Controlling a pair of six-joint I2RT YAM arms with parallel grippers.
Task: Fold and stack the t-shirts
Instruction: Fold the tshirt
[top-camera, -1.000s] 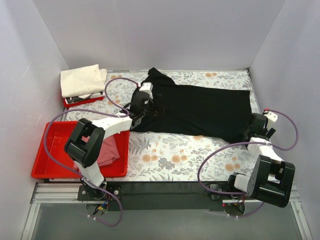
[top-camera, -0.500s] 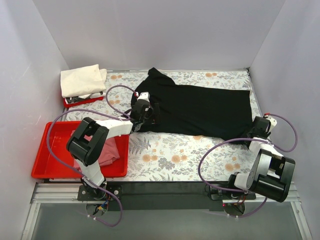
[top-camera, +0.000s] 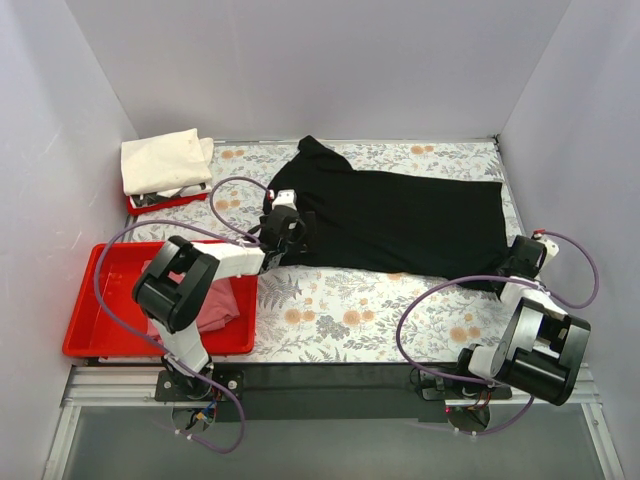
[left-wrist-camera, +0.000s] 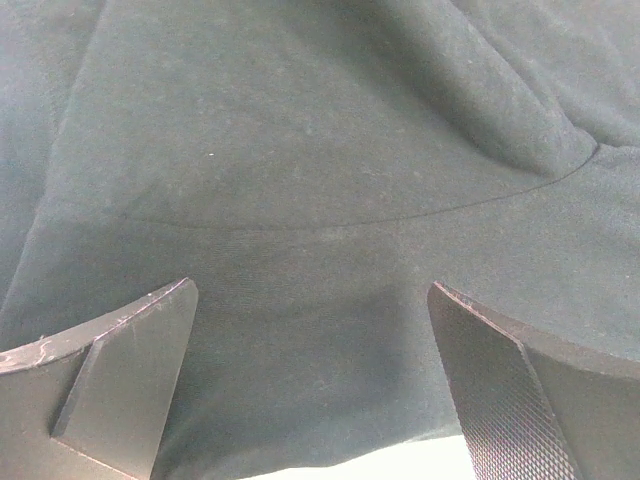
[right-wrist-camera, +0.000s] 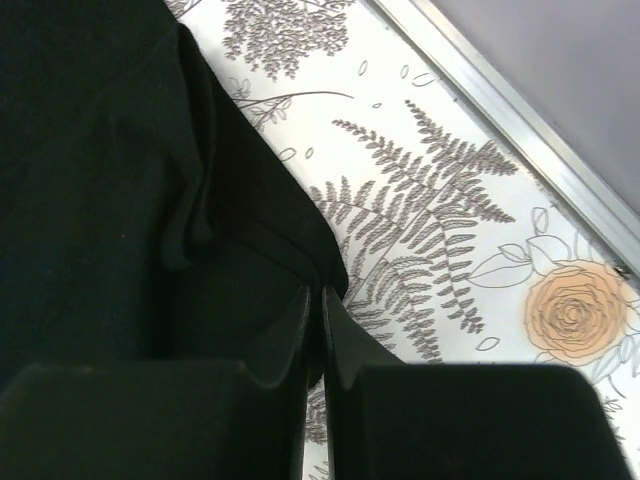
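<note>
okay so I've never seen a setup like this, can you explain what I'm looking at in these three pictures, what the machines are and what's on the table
Two robot arms are bolted at the near edge of a flowered table. The overhead view looks down from behind them; the other two views come from cameras on each wrist.

A black t-shirt lies spread on the table. The left tool is open over the shirt's cloth, holding nothing. The right tool is shut at the shirt's near right corner, its fingers pressed together; whether cloth is pinched between them is unclear.

At the left, a pink t-shirt lies in a red tray, and a folded cream t-shirt rests on a smaller red tray.
</note>
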